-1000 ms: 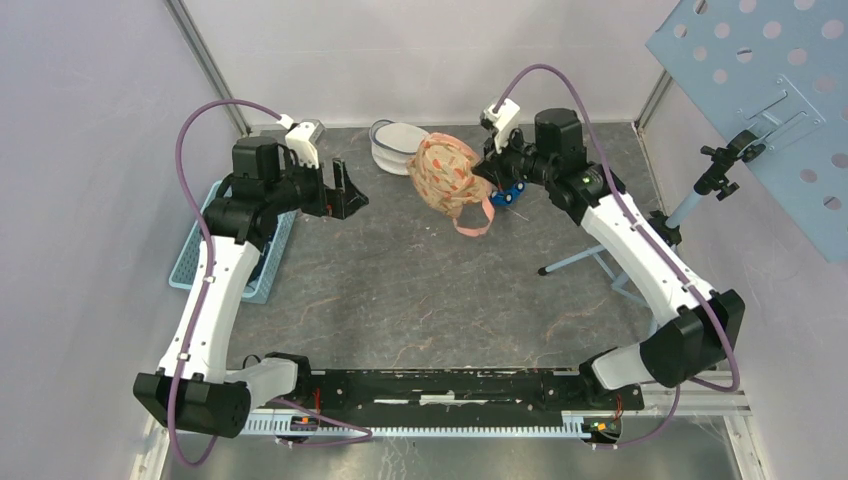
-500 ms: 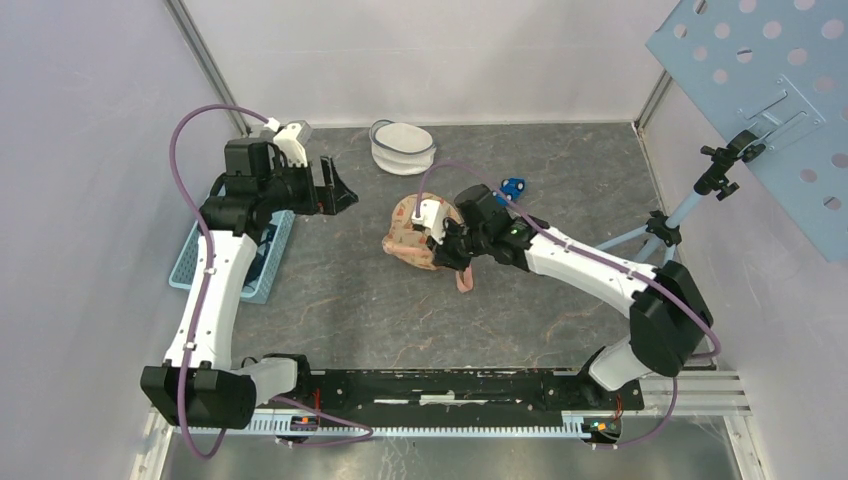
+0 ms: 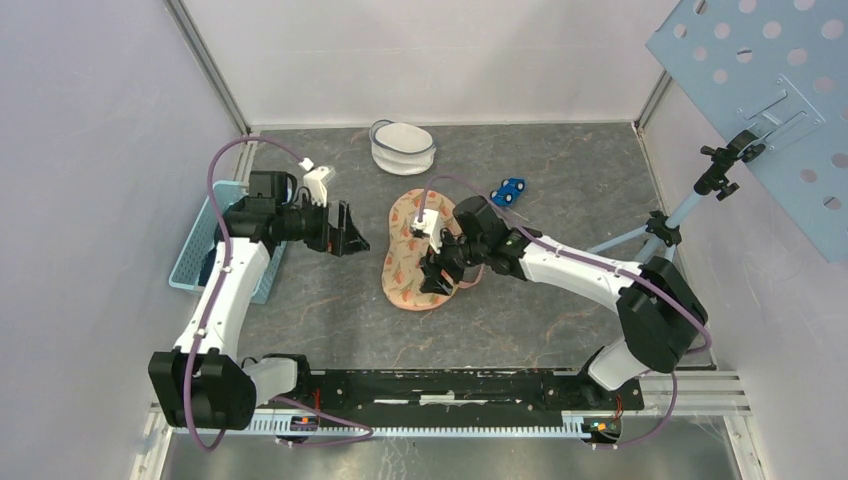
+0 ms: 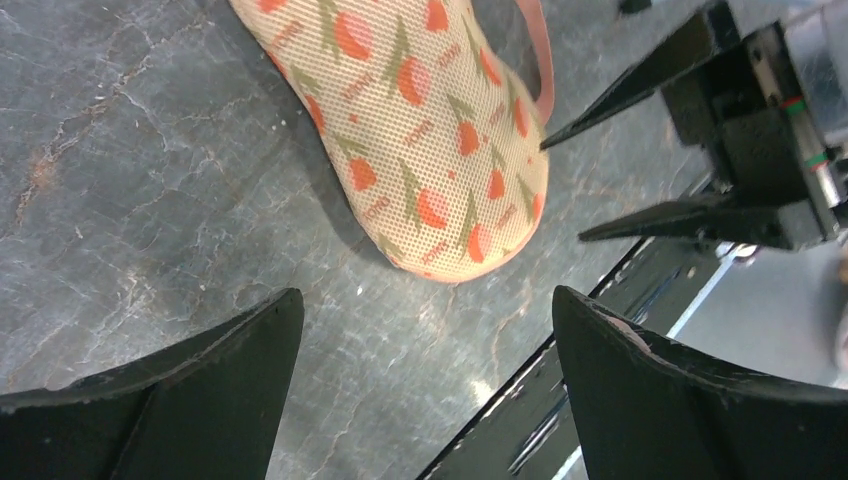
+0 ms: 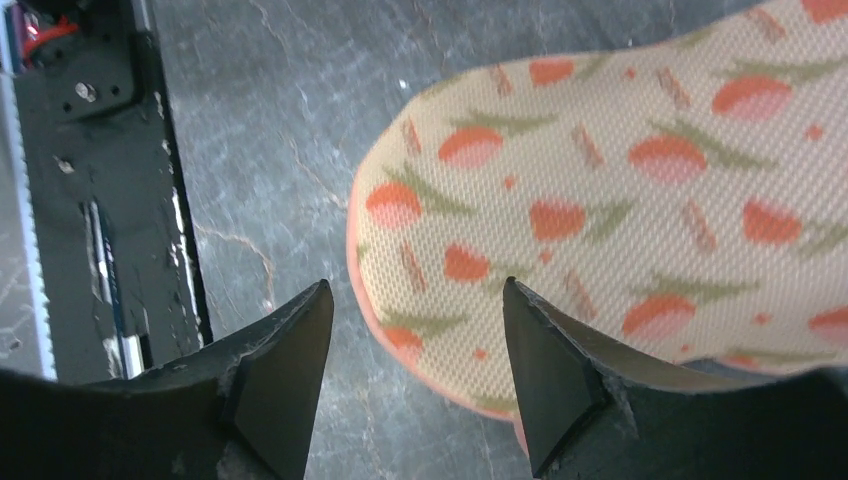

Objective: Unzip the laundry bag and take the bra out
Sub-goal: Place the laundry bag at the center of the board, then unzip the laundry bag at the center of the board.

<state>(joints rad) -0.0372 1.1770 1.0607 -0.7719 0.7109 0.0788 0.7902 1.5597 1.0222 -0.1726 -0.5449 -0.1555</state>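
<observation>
Pale walls close in a dark, marbled desk (image 3: 560, 180), with a perforated blue panel (image 3: 760, 60) cut off at the upper right. The floral bra (image 3: 403, 275) lies flat mid-desk, its right side and pink strap partly hidden under the right arm. The white laundry bag (image 3: 402, 146) sits at the back; its zip is too small to make out. The right end effector (image 5: 415, 300) hangs part-open over the bra's near end, holding nothing. The left end effector (image 4: 425, 310) gapes wide, empty, just beside the bra. The left arm hides much of the blue basket (image 3: 195, 250).
</observation>
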